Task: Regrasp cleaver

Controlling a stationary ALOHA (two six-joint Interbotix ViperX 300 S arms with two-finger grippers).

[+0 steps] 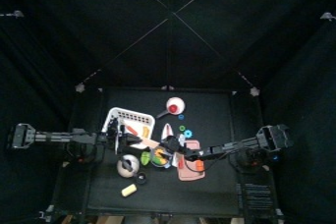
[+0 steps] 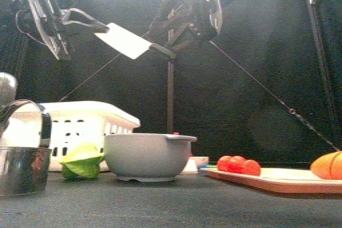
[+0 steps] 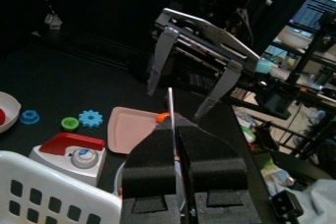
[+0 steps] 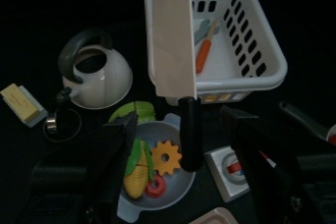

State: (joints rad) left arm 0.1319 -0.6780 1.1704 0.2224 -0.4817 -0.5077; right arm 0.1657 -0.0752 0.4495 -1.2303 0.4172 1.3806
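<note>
Left claw (image 3: 175,149) pinched narrow on the cleaver (image 2: 126,40) by its blade — blade held high in the air above the table, over the grey bowl (image 2: 148,156) and white basket (image 2: 80,122). Right claw (image 3: 197,66) spread wide just beside the handle, not gripping — grey bowl below.
</note>
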